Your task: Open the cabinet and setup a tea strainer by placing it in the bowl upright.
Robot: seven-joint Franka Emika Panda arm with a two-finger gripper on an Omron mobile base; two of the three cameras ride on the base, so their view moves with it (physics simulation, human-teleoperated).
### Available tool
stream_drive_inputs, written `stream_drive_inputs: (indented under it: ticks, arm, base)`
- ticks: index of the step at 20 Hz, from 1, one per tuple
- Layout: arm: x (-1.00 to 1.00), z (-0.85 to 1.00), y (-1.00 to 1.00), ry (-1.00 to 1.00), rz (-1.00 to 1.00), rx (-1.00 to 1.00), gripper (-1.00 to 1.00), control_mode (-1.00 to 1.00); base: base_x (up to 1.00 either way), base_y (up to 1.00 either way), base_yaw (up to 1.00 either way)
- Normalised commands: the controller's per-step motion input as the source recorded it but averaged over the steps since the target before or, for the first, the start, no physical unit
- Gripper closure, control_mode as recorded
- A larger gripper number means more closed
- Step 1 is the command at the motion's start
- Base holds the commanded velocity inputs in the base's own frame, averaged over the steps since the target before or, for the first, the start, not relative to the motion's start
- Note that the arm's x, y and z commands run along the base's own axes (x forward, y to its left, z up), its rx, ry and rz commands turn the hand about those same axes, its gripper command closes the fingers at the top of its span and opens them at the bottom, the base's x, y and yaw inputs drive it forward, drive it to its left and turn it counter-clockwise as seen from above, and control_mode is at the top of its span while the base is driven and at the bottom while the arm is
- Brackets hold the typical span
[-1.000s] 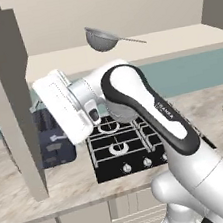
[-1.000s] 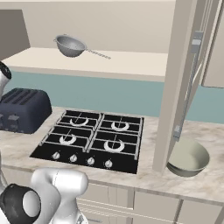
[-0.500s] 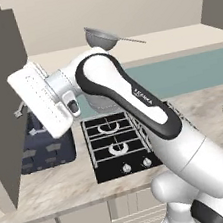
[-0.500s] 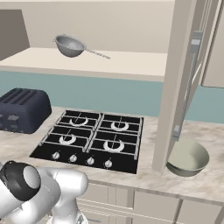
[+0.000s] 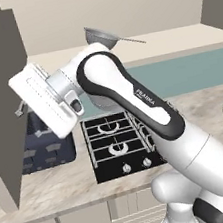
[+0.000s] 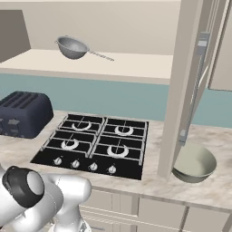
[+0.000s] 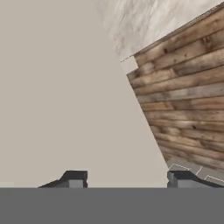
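Now the gripper (image 7: 127, 178) sits higher against the left door (image 5: 2, 94) than before, jaws apart, gripping nothing; strainer (image 6: 72, 47) unmoved on its shelf (image 6: 108, 65).

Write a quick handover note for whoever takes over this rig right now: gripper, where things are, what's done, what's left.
Gripper: open, empty, facing a cabinet door panel.
Cabinet: doors open.
Tea strainer: on the cabinet shelf above the stove, handle pointing toward the right door.
Bowl: on the counter right of the stove, empty.
Done: cabinet opened.
Left: grasp the strainer, set it upright in the bowl.
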Motion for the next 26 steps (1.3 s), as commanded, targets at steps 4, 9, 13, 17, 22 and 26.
stream_drive_inputs:
  ticks: [4,9,13,17,22,26]
  arm:
    - [-0.23,0.00,-0.32,-0.13,0.00,-0.08,-1.00,-1.00]
    - [-0.16,-0.01,-0.53,-0.18,-0.01,-0.13,-1.00,-1.00]
    - [0.00,-0.33,-0.61,-0.23,-0.01,-0.30,-1.00,-1.00]
    - [0.02,-0.46,-0.74,-0.33,0.00,-0.45,-1.00,-1.00]
    - [0.25,-0.31,-0.86,-0.29,0.05,-0.50,-1.00,-1.00]
    - [0.24,-0.05,-0.81,-0.29,0.13,-0.57,-1.00,-1.00]
  base:
    - [0.00,0.00,0.00]
    - [0.00,0.00,0.00]
    - [0.00,0.00,0.00]
    - [0.00,0.00,0.00]
    - [0.00,0.00,0.00]
    - [0.00,0.00,0.00]
